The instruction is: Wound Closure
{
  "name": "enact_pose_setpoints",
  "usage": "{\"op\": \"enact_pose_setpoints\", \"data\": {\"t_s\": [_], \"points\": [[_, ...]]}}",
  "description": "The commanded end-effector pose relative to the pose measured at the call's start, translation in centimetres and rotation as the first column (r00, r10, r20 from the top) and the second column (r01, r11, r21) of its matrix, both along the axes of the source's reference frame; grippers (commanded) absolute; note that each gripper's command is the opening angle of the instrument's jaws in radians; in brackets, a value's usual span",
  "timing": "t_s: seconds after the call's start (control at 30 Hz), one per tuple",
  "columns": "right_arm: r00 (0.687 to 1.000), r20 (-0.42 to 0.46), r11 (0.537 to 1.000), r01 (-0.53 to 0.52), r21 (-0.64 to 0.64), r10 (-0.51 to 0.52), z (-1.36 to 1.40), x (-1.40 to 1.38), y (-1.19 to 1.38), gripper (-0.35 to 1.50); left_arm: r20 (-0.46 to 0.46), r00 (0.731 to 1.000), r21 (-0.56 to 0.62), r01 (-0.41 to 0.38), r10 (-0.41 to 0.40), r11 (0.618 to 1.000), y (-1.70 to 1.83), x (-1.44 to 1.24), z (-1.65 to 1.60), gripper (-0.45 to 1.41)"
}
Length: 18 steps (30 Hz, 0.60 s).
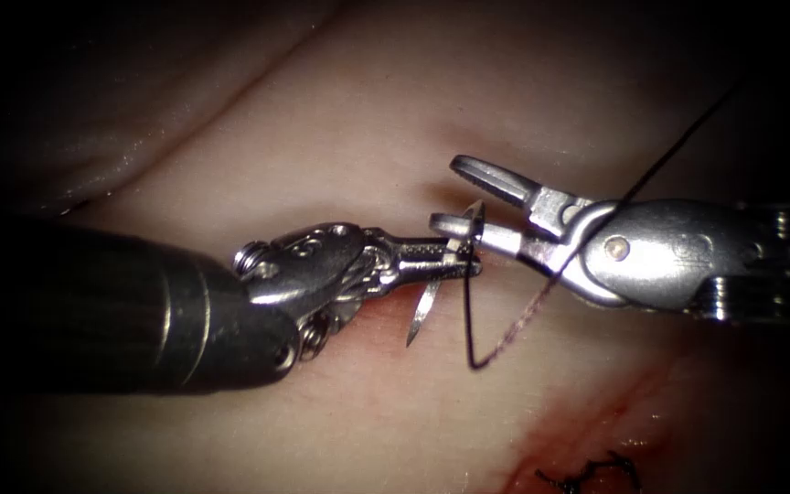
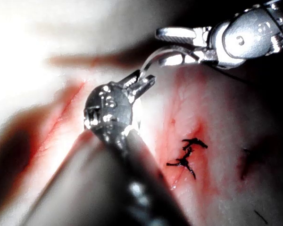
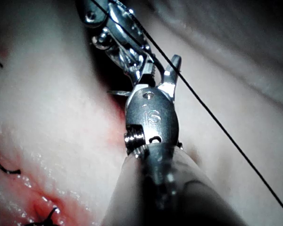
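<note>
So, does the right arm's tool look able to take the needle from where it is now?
Probably yes: the right tool has its jaws open beside the needle, which the left tool holds above the tissue, nothing between.

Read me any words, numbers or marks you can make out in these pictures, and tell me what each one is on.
"IS": stamped on the metal body of the right tool, behind its jaws, in the right wrist view.
The left tool, the needle, the thread and the tissue carry no readable text.
</note>
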<state>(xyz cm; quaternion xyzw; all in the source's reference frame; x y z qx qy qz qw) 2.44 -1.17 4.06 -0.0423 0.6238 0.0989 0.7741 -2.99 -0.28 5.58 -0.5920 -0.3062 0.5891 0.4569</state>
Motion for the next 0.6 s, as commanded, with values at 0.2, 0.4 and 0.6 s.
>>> {"op": "enact_pose_setpoints", "data": {"t_s": [0.2,0.4,0.6], "points": [[1.0,0.0,1.0,0.001,-0.002,-0.001,0.09,0.08,-0.03,0.39,0.014,1.0,0.0,-0.006,0.006,1.0,-0.04,-0.07,0.04,-0.45],[1.0,0.0,1.0,0.001,-0.012,-0.001,0.12,0.05,-0.04,-0.35,0.016,1.0,0.0,-0.008,0.008,1.0,-0.04,-0.08,0.03,-0.45],[0.999,0.009,0.999,-0.041,-0.009,0.041,0.14,-0.02,-0.01,-0.35,0.017,1.0,0.001,-0.004,0.004,1.0,-0.04,-0.09,0.02,-0.45]]}}
